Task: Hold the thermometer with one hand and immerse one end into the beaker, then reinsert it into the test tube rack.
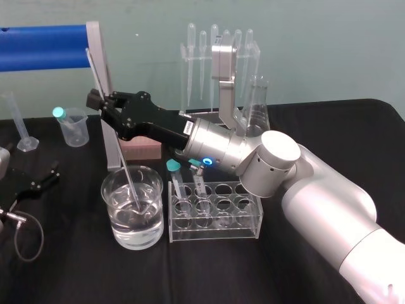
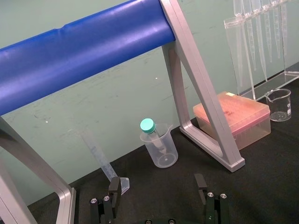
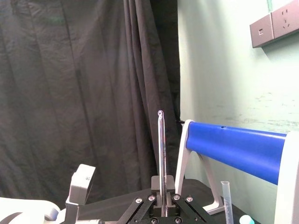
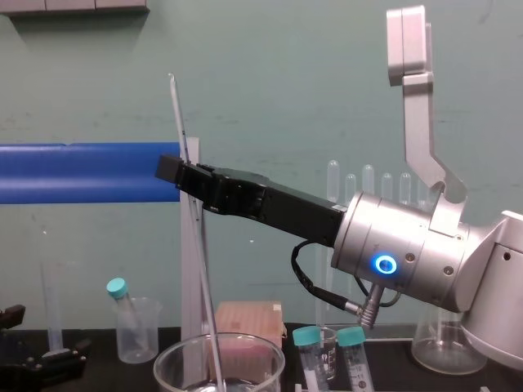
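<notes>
Fingers [image 1: 95,99] of my right gripper [image 1: 99,107] pinch the thermometer [image 1: 124,163] well below its top, holding it steeply tilted with its lower end dipped in the beaker's [image 1: 149,234] water. Just right of the beaker stands the rack [image 1: 215,232]. My left gripper [image 2: 158,193] is held spread wide above the table [image 1: 76,272], far left.

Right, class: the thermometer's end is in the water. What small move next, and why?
Probably lift the thermometer straight up: the right gripper holds it tilted, lower end in the beaker, and it must clear the rim before moving to the rack. The left gripper is parked.
</notes>
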You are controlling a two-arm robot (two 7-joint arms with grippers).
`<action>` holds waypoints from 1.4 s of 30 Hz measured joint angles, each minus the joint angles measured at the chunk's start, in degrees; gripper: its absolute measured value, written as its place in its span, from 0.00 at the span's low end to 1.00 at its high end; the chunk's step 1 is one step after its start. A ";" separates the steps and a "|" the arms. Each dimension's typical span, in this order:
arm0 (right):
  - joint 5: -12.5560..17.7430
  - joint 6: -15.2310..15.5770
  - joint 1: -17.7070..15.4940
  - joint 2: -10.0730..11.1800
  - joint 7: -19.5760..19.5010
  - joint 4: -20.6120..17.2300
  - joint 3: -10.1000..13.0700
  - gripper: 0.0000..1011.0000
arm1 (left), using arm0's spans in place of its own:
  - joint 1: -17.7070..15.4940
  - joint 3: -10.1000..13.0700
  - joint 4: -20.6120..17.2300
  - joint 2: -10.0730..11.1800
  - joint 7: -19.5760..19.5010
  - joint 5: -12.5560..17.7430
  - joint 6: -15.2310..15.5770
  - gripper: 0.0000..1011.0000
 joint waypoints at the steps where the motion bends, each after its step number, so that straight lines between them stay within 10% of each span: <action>1: 0.00 0.00 0.00 0.00 0.00 0.00 0.00 0.05 | 0.00 0.00 0.00 0.00 0.00 0.00 0.00 1.00; 42: 0.00 0.00 0.00 0.00 0.00 0.00 0.00 0.05 | 0.00 0.00 0.00 0.00 0.00 0.00 0.00 1.00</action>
